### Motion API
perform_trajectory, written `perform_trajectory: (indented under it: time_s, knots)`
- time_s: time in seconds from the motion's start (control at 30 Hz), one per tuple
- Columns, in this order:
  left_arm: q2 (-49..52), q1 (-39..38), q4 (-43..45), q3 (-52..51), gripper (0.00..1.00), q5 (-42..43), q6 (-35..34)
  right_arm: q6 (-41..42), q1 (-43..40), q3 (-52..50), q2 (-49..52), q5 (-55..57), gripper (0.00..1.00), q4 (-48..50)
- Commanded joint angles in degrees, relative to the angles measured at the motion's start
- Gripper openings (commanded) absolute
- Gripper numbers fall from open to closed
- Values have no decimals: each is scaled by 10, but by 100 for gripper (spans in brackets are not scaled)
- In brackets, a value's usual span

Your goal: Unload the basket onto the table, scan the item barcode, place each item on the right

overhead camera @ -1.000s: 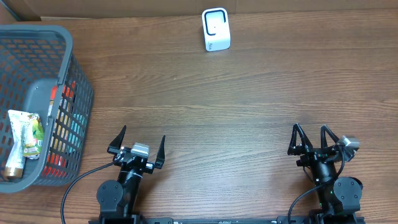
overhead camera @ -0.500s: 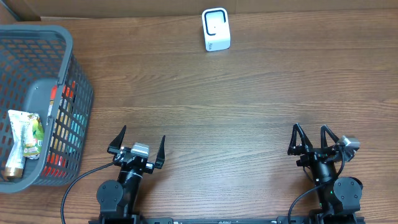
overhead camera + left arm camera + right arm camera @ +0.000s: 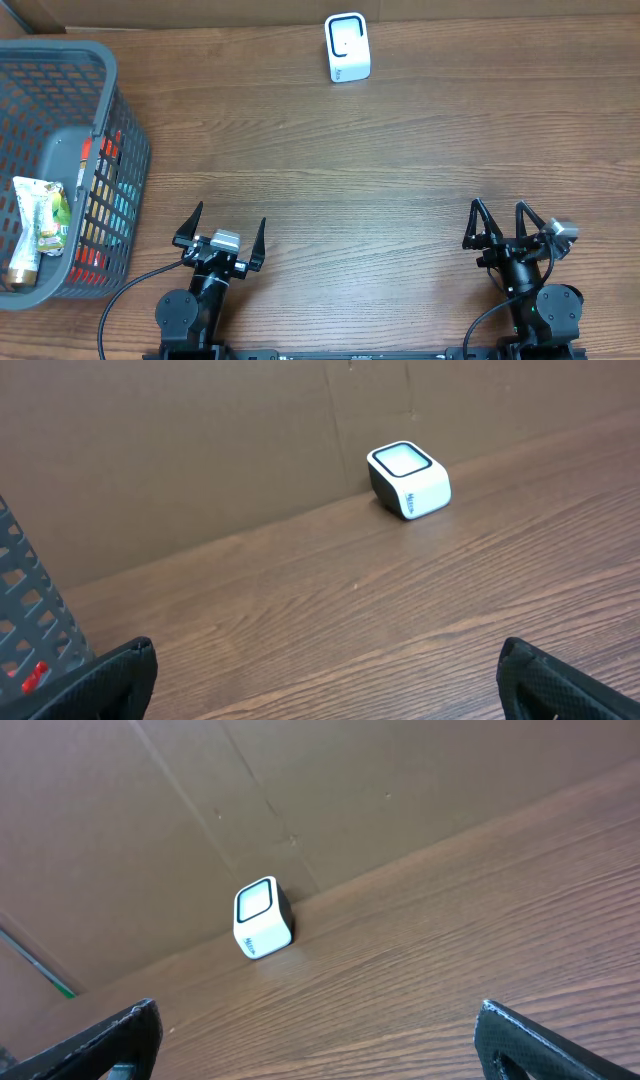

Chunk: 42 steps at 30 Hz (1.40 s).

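The white barcode scanner (image 3: 347,47) stands at the far edge of the wooden table, its window facing up; it also shows as the scanner (image 3: 409,480) and the scanner (image 3: 262,917) in the wrist views. A white-and-green item packet (image 3: 38,225) lies in the grey mesh basket (image 3: 125,120) at the left. My left gripper (image 3: 230,215) rests open near the front edge, right of the basket, holding nothing. My right gripper (image 3: 498,205) is open at the front right, also empty. Both wrist views show bare wood between wide-spread fingers (image 3: 110,680) (image 3: 545,1040).
Red and blue packages (image 3: 100,205) show through the basket's mesh side. A brown cardboard wall (image 3: 200,450) runs along the back of the table behind the scanner. The basket wall (image 3: 30,630) is at the left edge of the left wrist view.
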Motion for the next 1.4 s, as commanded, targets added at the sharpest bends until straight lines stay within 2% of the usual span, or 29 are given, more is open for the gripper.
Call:
perform_trajectory:
  time_s: [0.0, 1.07, 1.37]
  knots:
    - [-7, 3, 1, -3, 99, -3, 8, -1, 3, -6, -6, -3, 100, 5]
    - [-7, 3, 1, -3, 99, -3, 9, -1, 3, -6, -6, -3, 100, 5]
    - [-7, 2, 2, -2, 99, 24, -28, -1, 3, -6, -6, -3, 100, 5]
